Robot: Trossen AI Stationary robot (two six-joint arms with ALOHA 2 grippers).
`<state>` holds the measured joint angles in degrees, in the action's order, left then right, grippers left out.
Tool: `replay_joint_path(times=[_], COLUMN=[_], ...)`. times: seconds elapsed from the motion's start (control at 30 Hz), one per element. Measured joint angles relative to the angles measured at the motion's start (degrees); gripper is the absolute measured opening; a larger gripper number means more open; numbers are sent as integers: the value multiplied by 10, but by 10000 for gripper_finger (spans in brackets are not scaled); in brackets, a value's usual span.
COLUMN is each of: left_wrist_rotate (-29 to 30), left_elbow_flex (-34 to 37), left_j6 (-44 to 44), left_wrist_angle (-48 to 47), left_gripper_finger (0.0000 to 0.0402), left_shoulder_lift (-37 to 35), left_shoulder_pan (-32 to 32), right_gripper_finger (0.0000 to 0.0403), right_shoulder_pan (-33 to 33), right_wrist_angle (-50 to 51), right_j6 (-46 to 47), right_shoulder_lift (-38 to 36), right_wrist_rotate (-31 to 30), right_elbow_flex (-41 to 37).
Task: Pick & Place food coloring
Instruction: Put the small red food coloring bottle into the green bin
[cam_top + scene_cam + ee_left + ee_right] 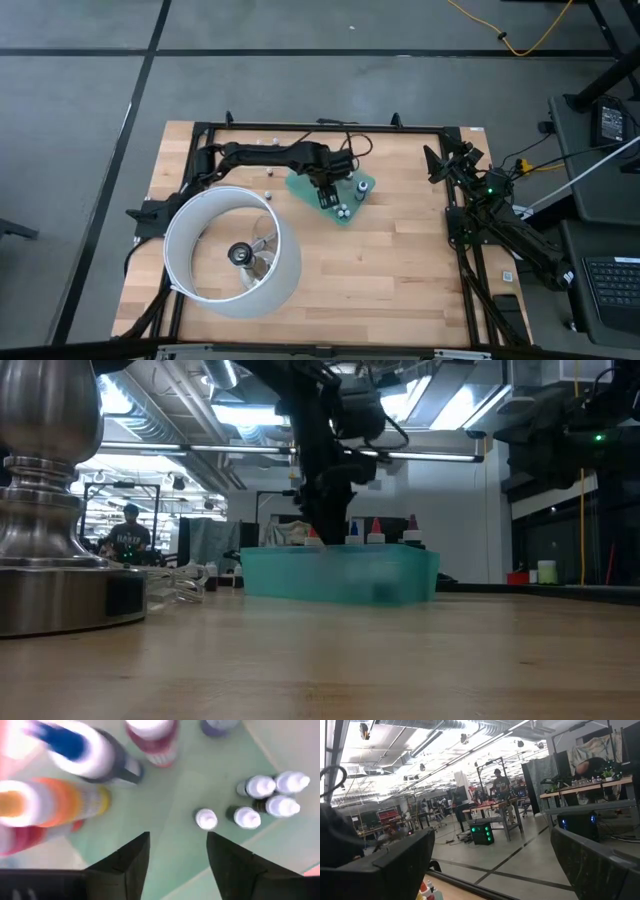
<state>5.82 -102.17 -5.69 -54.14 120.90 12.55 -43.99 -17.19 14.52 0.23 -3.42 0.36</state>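
The left gripper [177,852] hangs over the green tray [352,213] at the middle of the high view, its fingers parted with nothing between them. Small food coloring bottles [267,800] stand upright on the tray just ahead of the fingertips, with more standing blurred at upper left. The right gripper [490,865] waits wide open and empty at the table's right edge.

Nearest food coloring bottles [75,750] blurred, cut off — labels unreadable.
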Motion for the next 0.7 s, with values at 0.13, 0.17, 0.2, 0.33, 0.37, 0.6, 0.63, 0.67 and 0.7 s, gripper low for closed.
replay_joint_path(times=[0.13, 0.17, 0.2, 0.33, 0.37, 0.6, 0.63, 0.67, 0.7], left_wrist_rotate=[3, 5, 11, 43, 56, 165, 182, 198, 212], left_elbow_flex=[0, 0, 0, 0, 0, 0, 0, 0, 0], left_j6=[-10, -16, -25, -63, -77, -209, -224, -238, -251], left_wrist_angle=[0, 0, 1, 3, 3, 6, 7, 9, 11], left_gripper_finger=[224, 233, 242, 280, 288, 318, 319, 319, 319], left_shoulder_lift=[-32, -42, -50, -78, -84, -118, -123, -126, -128], left_shoulder_pan=[1, 0, 0, 2, 3, 22, 25, 27, 30], right_gripper_finger=[399, 399, 399, 399, 399, 399, 399, 399, 399], right_shoulder_pan=[0, 0, 0, 0, 0, 0, 0, 0, 0], right_wrist_angle=[0, 0, 0, 0, 0, 0, 0, 0, 0], right_j6=[0, 0, 0, 0, 0, 0, 0, 0, 0], right_shoulder_lift=[0, 0, 0, 0, 0, 0, 0, 0, 0], right_wrist_rotate=[0, 0, 0, 0, 0, 0, 0, 0, 0], right_elbow_flex=[0, 0, 0, 0, 0, 0, 0, 0, 0])
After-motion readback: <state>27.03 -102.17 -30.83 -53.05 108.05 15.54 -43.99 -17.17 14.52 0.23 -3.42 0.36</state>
